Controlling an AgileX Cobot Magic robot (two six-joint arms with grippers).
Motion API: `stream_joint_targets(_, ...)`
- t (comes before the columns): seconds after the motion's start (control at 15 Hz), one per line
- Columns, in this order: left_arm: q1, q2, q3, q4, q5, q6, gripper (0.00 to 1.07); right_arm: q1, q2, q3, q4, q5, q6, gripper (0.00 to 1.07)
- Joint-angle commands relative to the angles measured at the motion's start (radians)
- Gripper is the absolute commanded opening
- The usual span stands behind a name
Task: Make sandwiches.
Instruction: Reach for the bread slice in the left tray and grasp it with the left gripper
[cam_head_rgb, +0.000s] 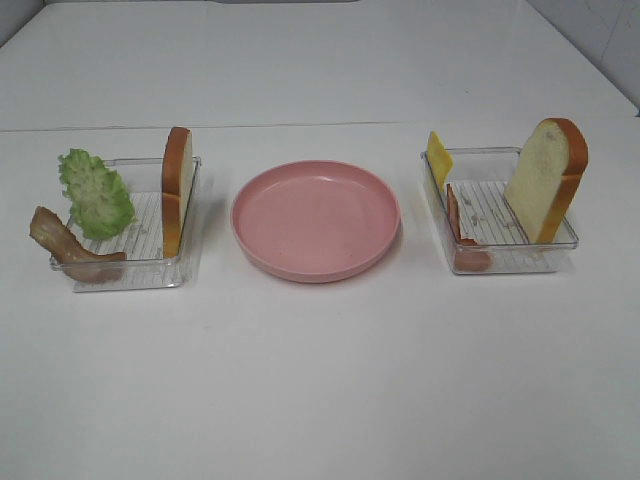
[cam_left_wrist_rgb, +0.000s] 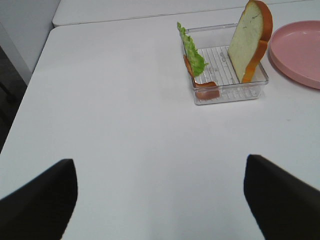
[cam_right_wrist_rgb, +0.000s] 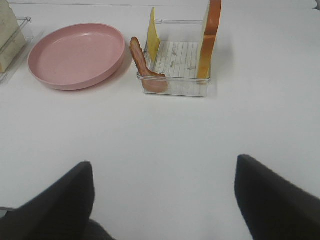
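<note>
Your left claw (cam_left_wrist_rgb: 159, 160) is spread wide and holds nothing. It hangs over the bare white surface (cam_left_wrist_rgb: 125, 125), well apart from the left tray (cam_left_wrist_rgb: 227, 95). Your right claw (cam_right_wrist_rgb: 164, 161) is likewise released and empty, with the right tray (cam_right_wrist_rgb: 175, 87) ahead of it and the pink plate (cam_right_wrist_rgb: 75, 52) beside that tray.

Expect every piece to be light. The left bread slice (cam_head_rgb: 177, 190) and right bread slice (cam_head_rgb: 545, 180) look like fairly stiff toy foam. Each stands on edge against a tray wall, so pinch across the thickness at the top crust, above the rim. The lettuce leaf (cam_head_rgb: 95, 195) looks soft and floppy, so take it by its raised top. The cheese slice (cam_head_rgb: 438, 158) is thin and probably slippery. Grip its upper corner where it clears the wall.

The bread is white with an orange-brown crust, the lettuce crinkled green, the cheese flat yellow. The left bacon strip (cam_head_rgb: 70, 245) is wavy reddish-brown and hangs over the outer rim of the left tray beside the lettuce. The right bacon strip (cam_head_rgb: 458, 220) seems to lean on the plate-side wall by the cheese, though it is partly hidden. Nothing is stacked on the plate yet.
</note>
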Motion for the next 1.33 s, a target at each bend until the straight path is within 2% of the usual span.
stream_joint_targets(0.07, 0.003, -0.019, 0.001, -0.010, -0.009, 0.001, 0.86, -0.007, -0.014, 0.003, 0.007, -0.009, -0.009, 0.74)
stream_joint_targets(1.33, 0.003, -0.019, 0.001, -0.009, -0.009, 0.001, 0.86, -0.007, -0.014, 0.003, 0.007, -0.009, -0.009, 0.74)
